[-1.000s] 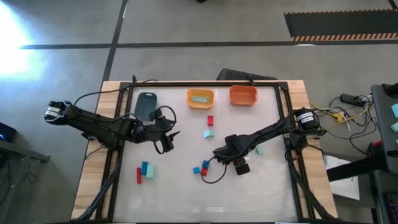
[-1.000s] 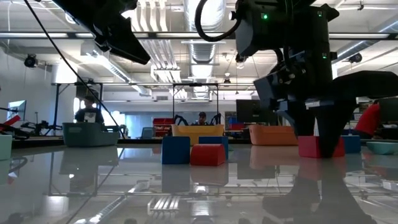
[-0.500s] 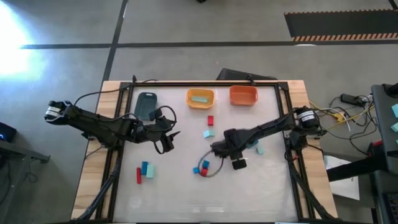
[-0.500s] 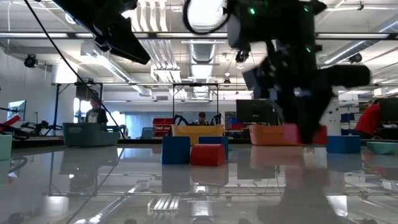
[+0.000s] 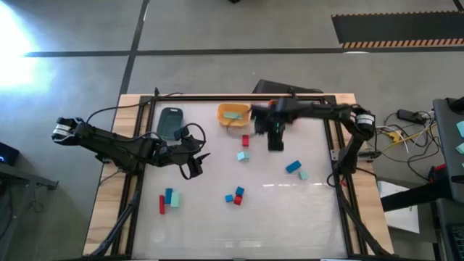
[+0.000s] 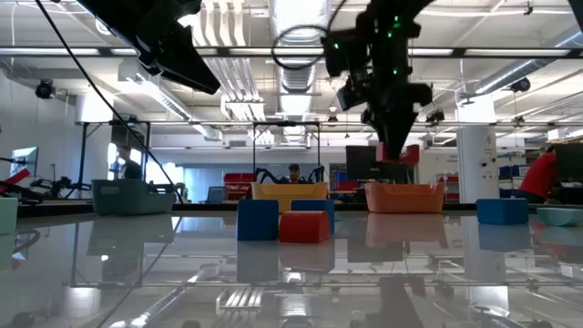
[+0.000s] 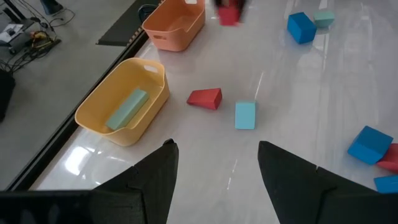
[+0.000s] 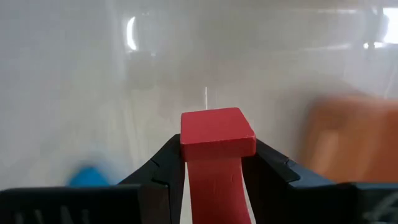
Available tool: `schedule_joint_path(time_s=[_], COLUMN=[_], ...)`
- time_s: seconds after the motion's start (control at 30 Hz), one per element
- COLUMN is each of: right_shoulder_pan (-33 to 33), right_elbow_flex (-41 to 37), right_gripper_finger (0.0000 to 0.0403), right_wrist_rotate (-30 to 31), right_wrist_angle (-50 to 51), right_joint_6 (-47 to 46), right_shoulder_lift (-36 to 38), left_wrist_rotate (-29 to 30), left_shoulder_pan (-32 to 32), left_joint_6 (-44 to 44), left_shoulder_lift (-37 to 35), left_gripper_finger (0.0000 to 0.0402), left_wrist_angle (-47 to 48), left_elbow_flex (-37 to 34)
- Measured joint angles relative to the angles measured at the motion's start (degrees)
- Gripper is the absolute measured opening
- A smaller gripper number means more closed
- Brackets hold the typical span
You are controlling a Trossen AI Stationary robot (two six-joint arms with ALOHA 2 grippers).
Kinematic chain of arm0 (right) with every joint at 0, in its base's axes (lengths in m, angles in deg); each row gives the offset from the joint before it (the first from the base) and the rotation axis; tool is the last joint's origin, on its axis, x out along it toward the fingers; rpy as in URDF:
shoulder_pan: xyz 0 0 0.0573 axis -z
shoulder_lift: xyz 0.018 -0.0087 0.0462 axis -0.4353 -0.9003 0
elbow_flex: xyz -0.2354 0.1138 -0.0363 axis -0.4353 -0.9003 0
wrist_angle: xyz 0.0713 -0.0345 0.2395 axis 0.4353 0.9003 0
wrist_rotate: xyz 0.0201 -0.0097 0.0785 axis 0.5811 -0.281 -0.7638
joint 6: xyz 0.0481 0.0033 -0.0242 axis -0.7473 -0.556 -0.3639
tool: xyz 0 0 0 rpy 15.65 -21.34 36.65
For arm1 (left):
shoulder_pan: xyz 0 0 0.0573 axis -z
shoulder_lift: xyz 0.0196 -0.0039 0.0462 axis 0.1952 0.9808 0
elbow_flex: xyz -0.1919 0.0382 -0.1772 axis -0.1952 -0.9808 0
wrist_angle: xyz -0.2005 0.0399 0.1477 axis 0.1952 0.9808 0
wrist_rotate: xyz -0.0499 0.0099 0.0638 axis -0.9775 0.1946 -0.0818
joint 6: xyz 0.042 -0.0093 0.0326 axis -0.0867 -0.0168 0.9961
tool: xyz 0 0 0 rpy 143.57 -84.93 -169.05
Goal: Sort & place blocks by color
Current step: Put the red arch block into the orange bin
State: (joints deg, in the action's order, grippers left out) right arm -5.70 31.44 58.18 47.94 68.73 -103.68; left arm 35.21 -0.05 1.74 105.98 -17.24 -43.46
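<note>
My right gripper (image 6: pixel 397 153) hangs above the far middle of the table, next to the orange-red bin (image 6: pixel 405 197), shut on a red block (image 8: pixel 217 133). In the high view the right arm (image 5: pixel 276 136) covers most of that bin. My left gripper (image 7: pixel 214 163) is open and waits over the table's left half (image 5: pixel 194 164), touching nothing. Loose blocks lie flat on the table: a red one (image 5: pixel 245 141), a teal one (image 5: pixel 243 155), a blue one (image 5: pixel 293 167), a blue-and-red cluster (image 5: pixel 234 196) and a red, blue and teal group (image 5: pixel 168 200). My right gripper pinches the red block between its two fingers (image 8: pixel 163 163), one on each opposite side face (image 8: pixel 185 149). The block's end face sticks out past the fingertips. The fingers point down from above, and the block (image 6: pixel 402 153) is lifted clear of the table.
A yellow-orange bin (image 5: pixel 233 114) holds a teal block (image 7: pixel 127 109). A grey bin (image 5: pixel 172 122) stands at the far left. A teal block (image 5: pixel 303 175) lies toward the right edge. The near half of the table has open room between the block groups.
My right gripper has risen from beside the lone blue block with the red block and swung toward the far edge, to beside the orange-red bin. The red block has gone from standing on the table to lifted clear. A blue block stays where the gripper was.
</note>
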Motion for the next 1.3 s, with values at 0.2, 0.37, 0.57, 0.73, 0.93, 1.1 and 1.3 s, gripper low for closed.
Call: schedule_joint_path(time_s=[0.2, 0.37, 0.57, 0.73, 0.93, 1.1, 1.3], right_shoulder_pan=[13.68, 20.8, 23.56, 23.82, 23.82, 23.82, 23.65], right_elbow_flex=[-0.24, -0.24, -0.24, -0.24, -0.26, -0.26, -0.26], right_gripper_finger=[0.0115, 0.0115, 0.0115, 0.0115, 0.0148, 0.0196, 0.0189], right_wrist_rotate=[2.46, 2.57, 2.05, 2.04, 2.1, 4.02, 4.14], right_wrist_angle=[-2.85, -5.52, -8.68, -9.75, -11.86, -12.0, -11.31], right_joint_6=[7.88, 11.49, 14.32, 14.9, 14.59, 14.45, 12.77], right_shoulder_lift=[-0.98, -2.58, -5.28, -6.89, -7.73, -7.83, -7.01], left_wrist_rotate=[0.0, 0.02, 0.07, 0.09, 0.11, 0.11, 0.13], left_shoulder_pan=[0.01, 0.02, 0.02, 0.02, 0.02, 0.02, 0.01], left_joint_6=[1.4, 1.4, 1.38, 1.4, 1.36, 1.33, 1.28], left_shoulder_lift=[0.02, 0.04, 0.04, 0.04, 0.04, 0.04, 0.04], left_gripper_finger=[0.0205, 0.0205, 0.0205, 0.0205, 0.0205, 0.0205, 0.0205], left_wrist_angle=[-0.64, -1.28, -1.51, -1.52, -1.49, -1.49, -1.49], left_elbow_flex=[0.09, 0.11, 0.07, 0.07, 0.06, 0.0, 0.0])
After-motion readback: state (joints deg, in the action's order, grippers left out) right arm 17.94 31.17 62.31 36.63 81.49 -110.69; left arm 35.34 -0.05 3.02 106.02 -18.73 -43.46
